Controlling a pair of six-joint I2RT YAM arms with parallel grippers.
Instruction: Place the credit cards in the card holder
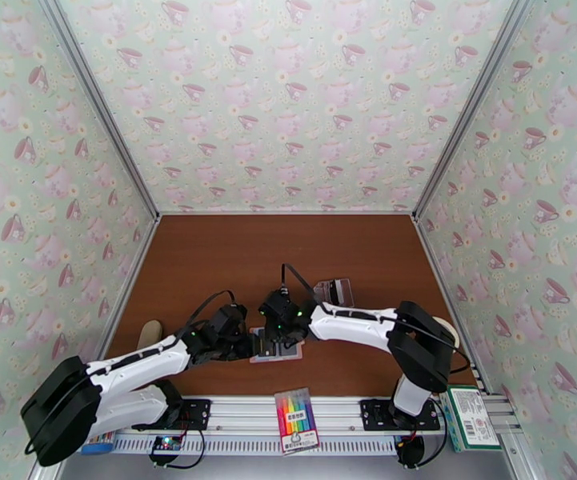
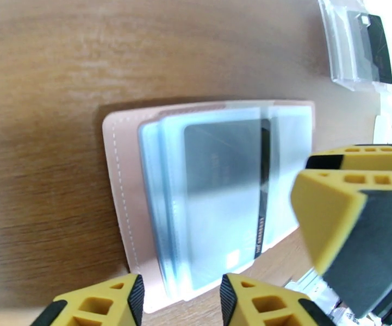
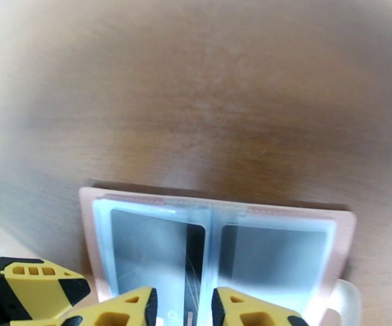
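Table (image 1: pixel 232 266) is carrying the pink card holder (image 1: pixel 284 356), lying open at lower centre; left gripper (image 2: pixel 180 293) and right gripper (image 3: pixel 184 302) are hovering partly open, empty; credit card (image 2: pixel 223 191) is protruding from its sleeve, likely risking being dragged out by a lifting finger.

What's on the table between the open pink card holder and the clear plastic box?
Nothing. The left wrist view shows bare wooden table between the card holder and the clear plastic box.
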